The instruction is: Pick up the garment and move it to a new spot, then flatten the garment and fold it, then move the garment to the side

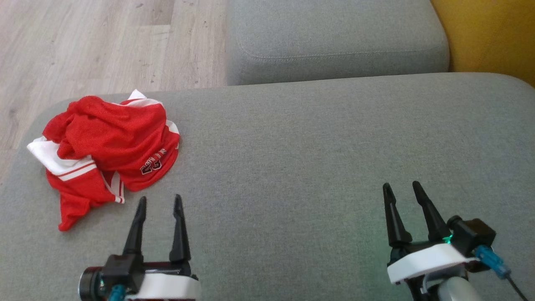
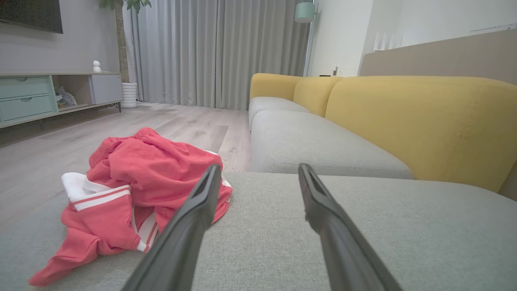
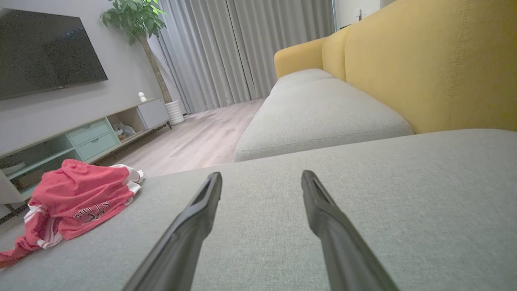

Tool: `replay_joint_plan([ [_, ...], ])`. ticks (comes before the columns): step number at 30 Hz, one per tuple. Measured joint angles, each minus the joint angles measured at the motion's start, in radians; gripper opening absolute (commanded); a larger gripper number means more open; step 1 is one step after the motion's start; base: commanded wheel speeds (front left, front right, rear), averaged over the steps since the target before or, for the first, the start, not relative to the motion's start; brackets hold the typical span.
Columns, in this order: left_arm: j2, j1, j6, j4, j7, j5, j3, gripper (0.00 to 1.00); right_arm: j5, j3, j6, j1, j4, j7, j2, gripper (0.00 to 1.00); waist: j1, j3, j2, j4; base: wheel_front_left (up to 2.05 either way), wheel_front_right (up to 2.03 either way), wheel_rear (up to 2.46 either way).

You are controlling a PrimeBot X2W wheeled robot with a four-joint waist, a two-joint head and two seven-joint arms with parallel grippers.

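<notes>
A red garment [image 1: 108, 146] with white stripes and dark lettering lies crumpled at the far left of the grey sofa seat [image 1: 313, 167]. My left gripper [image 1: 160, 201] hovers open just in front of it, fingertips a little short of the cloth, nothing between them. In the left wrist view the garment [image 2: 133, 190] bunches to the left of the open gripper [image 2: 258, 171], partly behind the left finger. My right gripper [image 1: 401, 188] stands open over bare cushion at the right. From the right wrist the garment [image 3: 76, 202] lies far left of that gripper [image 3: 261, 178].
A second grey seat cushion [image 1: 334, 37] adjoins at the back, with a yellow backrest [image 1: 489, 33] to the right. Wooden floor [image 1: 83, 46] lies beyond the seat's left and far edges. A TV stand [image 3: 80, 133], a potted plant and curtains stand across the room.
</notes>
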Motion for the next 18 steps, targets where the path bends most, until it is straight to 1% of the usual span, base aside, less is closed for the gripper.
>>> replay_joint_plan([
  [3, 0.000, 0.001, 0.001, 0.015, -0.009, 0.038, -0.004, 1.00, -0.031, -0.001, 0.000, 0.000, 0.028, -0.008, 0.000, 1.00, 0.0000, -0.001, 0.0000, 0.002, 0.00, 0.00, 0.00],
  [6, 0.000, 0.002, 0.013, 0.031, -0.018, 0.068, -0.007, 1.00, -0.060, -0.001, 0.000, 0.000, 0.055, -0.017, 0.000, 1.00, 0.0000, -0.001, 0.0000, 0.004, 0.00, 0.00, 0.00],
  [13, 0.001, 0.002, 0.028, 0.048, -0.037, 0.123, -0.012, 1.00, -0.127, 0.002, 0.000, 0.000, 0.074, -0.035, -0.001, 1.00, 0.0000, 0.001, 0.0000, 0.006, 0.00, 0.00, 0.00],
  [18, 0.001, 0.002, 0.028, 0.064, -0.038, 0.128, -0.012, 1.00, -0.133, 0.004, 0.000, -0.001, 0.081, -0.035, -0.001, 1.00, 0.0000, 0.005, 0.0000, 0.005, 0.00, 0.00, 0.00],
])
